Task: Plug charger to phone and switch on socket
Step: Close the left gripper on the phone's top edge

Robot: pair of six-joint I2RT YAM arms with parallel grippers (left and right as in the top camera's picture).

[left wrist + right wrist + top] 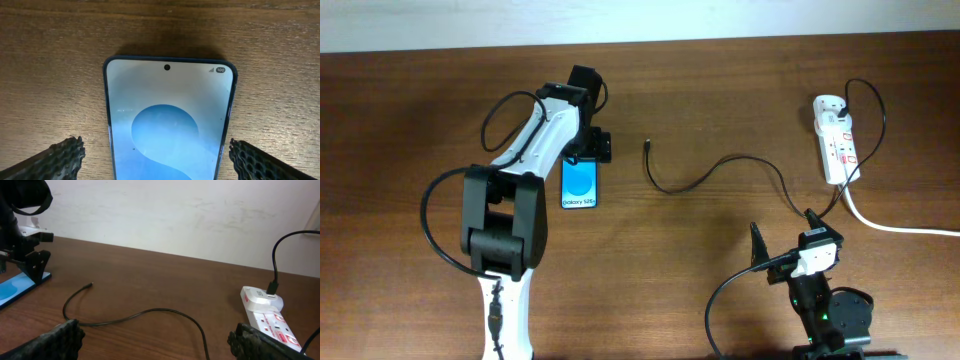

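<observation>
Judging from how things lie, nothing of the task is done yet: the charger (710, 178) trails loose across the table, its small plug tip (648, 146) resting bare on the wood at about 2 o'clock from the phone (580, 185) and apart from it, so the plugging-in remains. The cable's far end does run up to the socket (837, 150), where a black plug sits in a white adapter at its end (whether the red switches are on is too small to tell), so I take the switching to be left as well. The left gripper (589, 148) stands over the phone's 12 o'clock end with jaws wide apart, one finger on either side of the lit screen in the wrist view, clamping nothing. The right gripper (783, 228) is likewise spread and empty; from it the plug tip lies well off at 10 o'clock, the socket at 1 o'clock, and the cable's slack passes near at 12 o'clock.
</observation>
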